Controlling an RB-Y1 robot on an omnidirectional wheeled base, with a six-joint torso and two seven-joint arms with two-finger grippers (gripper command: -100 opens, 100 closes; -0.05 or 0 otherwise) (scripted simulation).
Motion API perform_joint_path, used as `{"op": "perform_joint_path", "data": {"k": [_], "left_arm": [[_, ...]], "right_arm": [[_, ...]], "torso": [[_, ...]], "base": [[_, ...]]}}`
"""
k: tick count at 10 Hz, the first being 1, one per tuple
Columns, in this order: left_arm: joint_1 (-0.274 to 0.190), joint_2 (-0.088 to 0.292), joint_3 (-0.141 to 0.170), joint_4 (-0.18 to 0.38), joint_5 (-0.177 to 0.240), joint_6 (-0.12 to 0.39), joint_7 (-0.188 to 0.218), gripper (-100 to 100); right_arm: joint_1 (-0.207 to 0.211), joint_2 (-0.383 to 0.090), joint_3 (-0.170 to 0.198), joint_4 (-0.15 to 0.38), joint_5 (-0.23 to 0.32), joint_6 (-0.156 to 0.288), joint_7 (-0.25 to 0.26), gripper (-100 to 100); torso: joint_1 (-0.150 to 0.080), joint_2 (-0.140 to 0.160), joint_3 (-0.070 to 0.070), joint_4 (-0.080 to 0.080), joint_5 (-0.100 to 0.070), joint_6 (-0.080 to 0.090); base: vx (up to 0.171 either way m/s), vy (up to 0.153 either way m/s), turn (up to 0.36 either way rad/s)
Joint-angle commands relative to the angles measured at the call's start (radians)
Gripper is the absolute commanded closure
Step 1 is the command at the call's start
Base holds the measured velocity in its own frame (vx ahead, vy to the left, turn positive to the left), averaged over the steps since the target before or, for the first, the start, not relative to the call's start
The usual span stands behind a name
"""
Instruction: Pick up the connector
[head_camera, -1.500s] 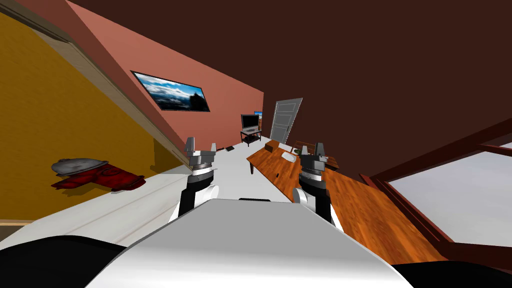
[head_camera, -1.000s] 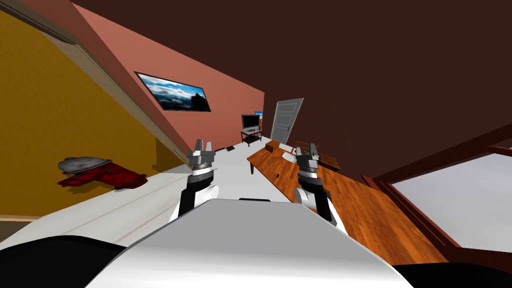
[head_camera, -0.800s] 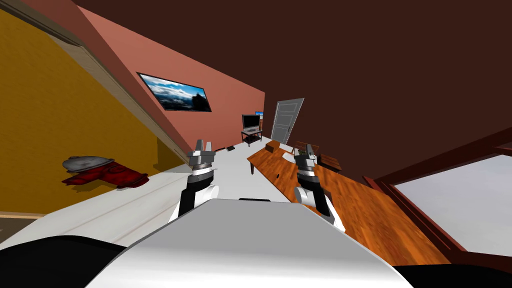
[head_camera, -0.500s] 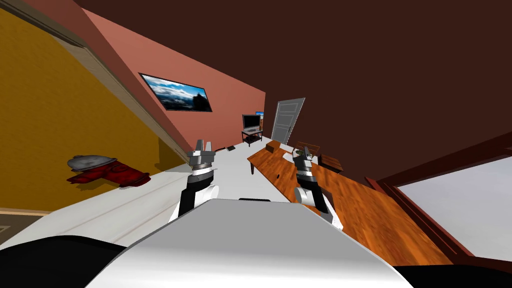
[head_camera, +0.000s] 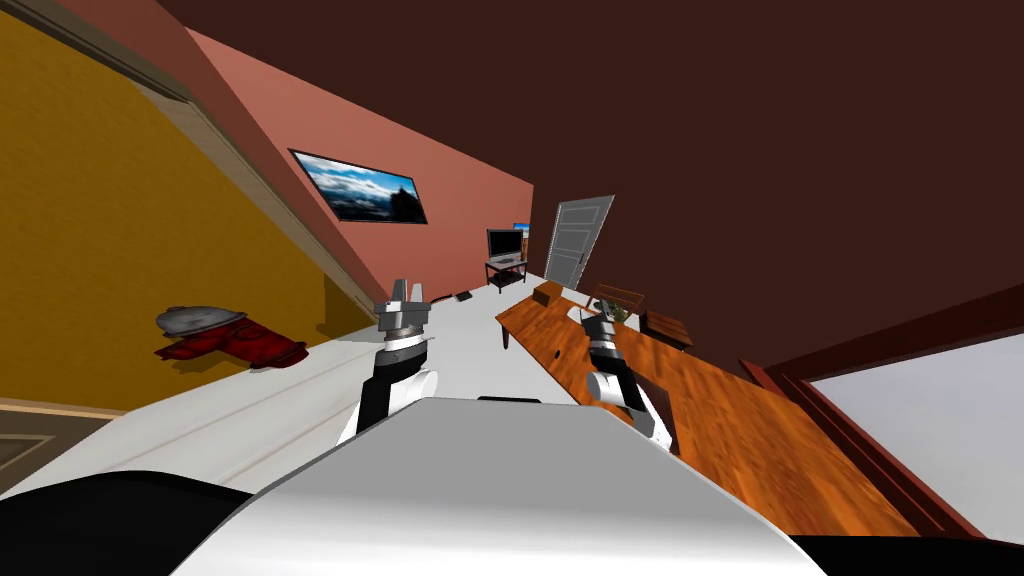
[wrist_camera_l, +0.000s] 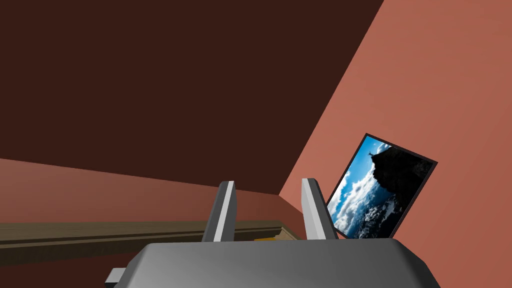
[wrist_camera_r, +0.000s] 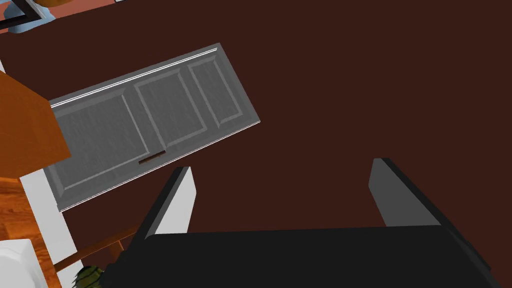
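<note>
Head view, looking roughly level along a long orange-brown wooden table (head_camera: 720, 410) that runs from 5 o'clock up toward 12. Right gripper (head_camera: 600, 320) out over the table's far half, its two thin grey fingers spread wide, nothing between them. Left gripper (head_camera: 405, 297) raised at 11 o'clock of the chest, off the table and above the white floor (head_camera: 300, 400); fingers drawn close, a narrow slot between them, nothing held.

Connector not yet picked up. Probably the small dark object lying on the table top, though too small to name for sure. A little way from the right gripper, at about 8 o'clock of it. In the right wrist view, a white shape (wrist_camera_r: 15, 260) outside the spread fingers, on the lighter finger's side, not in the gap. Long axis impossible to read. Small green ribbed lump (head_camera: 620, 313) at 2 o'clock of the right gripper; brown box (head_camera: 545, 293) farther off at 11 o'clock.

Nearer arm, by judgement: the right, by far; the left well apart. Likely need for the coming move: swing the right gripper toward 8 o'clock and tip it down until the dark object sits between the fingers.

No brand, label or readable writing anywhere. On the salmon wall, a dark-framed photograph of clouds (head_camera: 360, 188).
</note>
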Motion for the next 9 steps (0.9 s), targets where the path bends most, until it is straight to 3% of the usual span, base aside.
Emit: {"op": "perform_joint_path", "data": {"k": [1, 9], "left_arm": [[0.000, 0.000, 0.000, 0.000, 0.000, 0.000, 0.000, 0], [0.000, 0.000, 0.000, 0.000, 0.000, 0.000, 0.000, 0]], "right_arm": [[-0.015, 0.001, -0.003, 0.033, -0.015, 0.022, -0.014, -100], [-0.105, 0.007, -0.030, 0.260, -0.153, 0.139, -0.140, -100]], "torso": [[0.000, 0.000, 0.000, 0.000, 0.000, 0.000], [0.000, 0.000, 0.000, 0.000, 0.000, 0.000]], "base": [[0.007, -0.012, 0.027], [0.006, -0.010, 0.034]]}}
